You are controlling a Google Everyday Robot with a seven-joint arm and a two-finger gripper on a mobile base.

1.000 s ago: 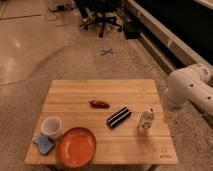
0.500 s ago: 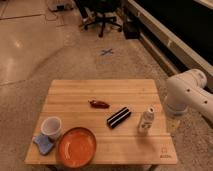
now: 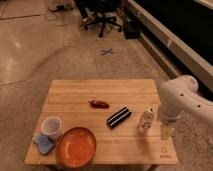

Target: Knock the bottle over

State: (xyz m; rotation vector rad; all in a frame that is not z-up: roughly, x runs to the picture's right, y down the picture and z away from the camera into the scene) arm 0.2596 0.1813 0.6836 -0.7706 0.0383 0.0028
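Observation:
The bottle [image 3: 146,120] is small, pale and translucent with a white cap. It stands upright near the right side of the wooden table [image 3: 100,90]. My white arm [image 3: 181,100] comes in from the right. The gripper [image 3: 166,132] hangs down at the table's right edge, just right of the bottle and a little apart from it.
A flat black bar [image 3: 119,117] lies left of the bottle, and a red pepper [image 3: 99,104] lies at mid-table. A white cup [image 3: 51,127], a blue sponge [image 3: 44,144] and an orange plate [image 3: 76,146] sit at the front left. An office chair [image 3: 102,15] stands far behind.
The arm has moved down and left, bringing the gripper closer to the bottle's right side. The bottle still stands upright in the same place.

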